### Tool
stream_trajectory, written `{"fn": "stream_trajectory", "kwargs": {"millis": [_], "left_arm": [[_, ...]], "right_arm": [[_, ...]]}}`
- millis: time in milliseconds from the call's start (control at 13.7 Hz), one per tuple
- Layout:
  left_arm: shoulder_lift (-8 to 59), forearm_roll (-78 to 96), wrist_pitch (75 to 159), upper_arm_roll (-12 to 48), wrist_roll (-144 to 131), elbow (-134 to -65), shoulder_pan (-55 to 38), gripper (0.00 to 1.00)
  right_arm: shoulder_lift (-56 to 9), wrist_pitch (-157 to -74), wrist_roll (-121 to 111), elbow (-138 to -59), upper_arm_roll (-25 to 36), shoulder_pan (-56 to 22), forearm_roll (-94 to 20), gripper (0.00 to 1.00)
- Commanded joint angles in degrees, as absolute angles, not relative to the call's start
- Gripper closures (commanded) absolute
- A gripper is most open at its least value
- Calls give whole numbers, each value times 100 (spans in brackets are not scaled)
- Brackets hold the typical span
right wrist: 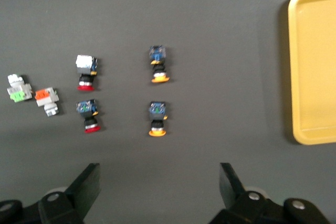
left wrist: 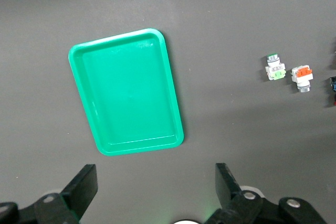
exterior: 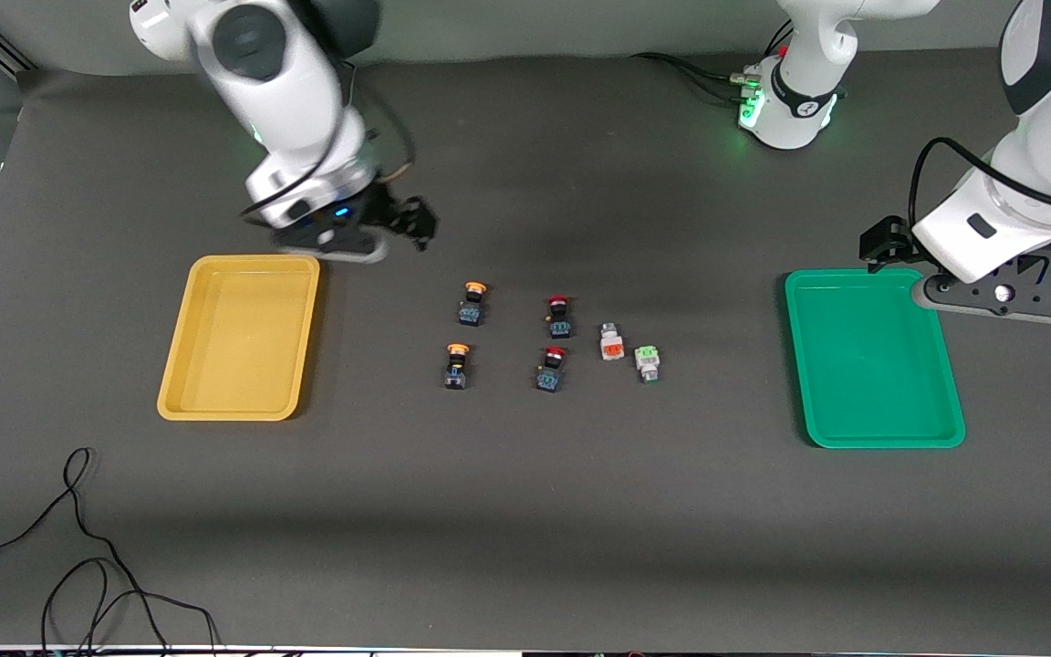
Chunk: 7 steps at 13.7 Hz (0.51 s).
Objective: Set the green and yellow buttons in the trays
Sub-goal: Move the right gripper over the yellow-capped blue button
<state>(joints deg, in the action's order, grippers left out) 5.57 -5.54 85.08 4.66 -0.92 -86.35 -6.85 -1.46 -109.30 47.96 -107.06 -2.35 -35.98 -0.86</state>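
Between both trays (exterior: 179,347), buttons (exterior: 472,303), outside open jaws.

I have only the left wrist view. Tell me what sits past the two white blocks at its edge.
Observer: Two dark-bodied buttons with red caps, then two dark-bodied buttons with yellow-orange caps.
Operator: Report the other tray.
Observer: A shallow yellow plastic tray lies at the right arm's end of the table, nothing in it.
Operator: Place the right gripper.
Observer: The right gripper is open, over bare table between the yellow tray and the buttons.
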Motion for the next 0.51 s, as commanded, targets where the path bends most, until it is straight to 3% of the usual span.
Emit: {"fn": "stream_trajectory", "kwargs": {"millis": [0, 439], "left_arm": [[598, -562, 8376, 466, -9, -8525, -677, 0], [641, -510, 8420, 501, -192, -8508, -720, 0]], "right_arm": [[-369, -11188, 5536, -10731, -158, -4174, 386, 0], [-500, -12460, 5449, -11680, -114, -4140, 404, 0]]}}
